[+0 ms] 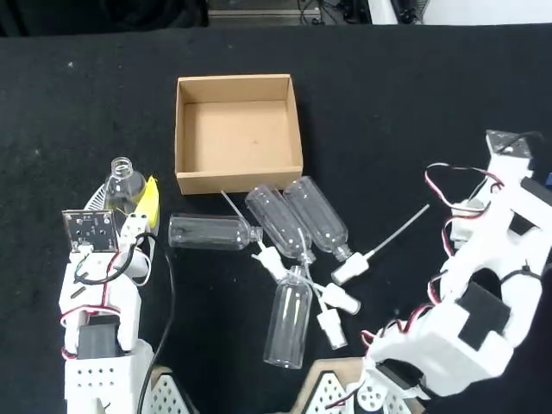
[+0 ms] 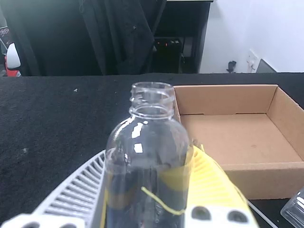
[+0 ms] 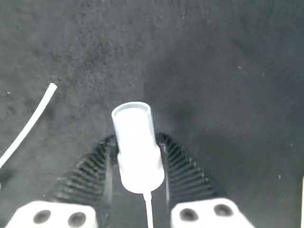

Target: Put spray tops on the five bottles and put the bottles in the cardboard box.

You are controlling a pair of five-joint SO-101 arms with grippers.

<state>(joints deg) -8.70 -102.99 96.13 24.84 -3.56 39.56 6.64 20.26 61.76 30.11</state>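
My left gripper (image 2: 147,194) is shut on a clear, uncapped bottle (image 2: 147,156) and holds it upright at the table's left, to the left of the cardboard box (image 1: 237,177). The white finger (image 2: 76,190) and the yellow finger (image 2: 213,185) press its sides. My right gripper (image 3: 137,159) is shut on a white spray top (image 3: 137,142), its dip tube pointing back toward the wrist, low over the black table. The right arm (image 1: 483,259) stands at the table's right. Three bottles (image 1: 207,231) (image 1: 280,220) (image 1: 317,211) lie just in front of the box, and another bottle (image 1: 289,315) lies nearer the front.
Several loose spray tops (image 1: 354,267) (image 1: 339,300) (image 1: 330,328) with thin tubes lie among the bottles at the table's middle. One tube end (image 3: 28,123) lies close beside my right gripper. The box is open and holds nothing.
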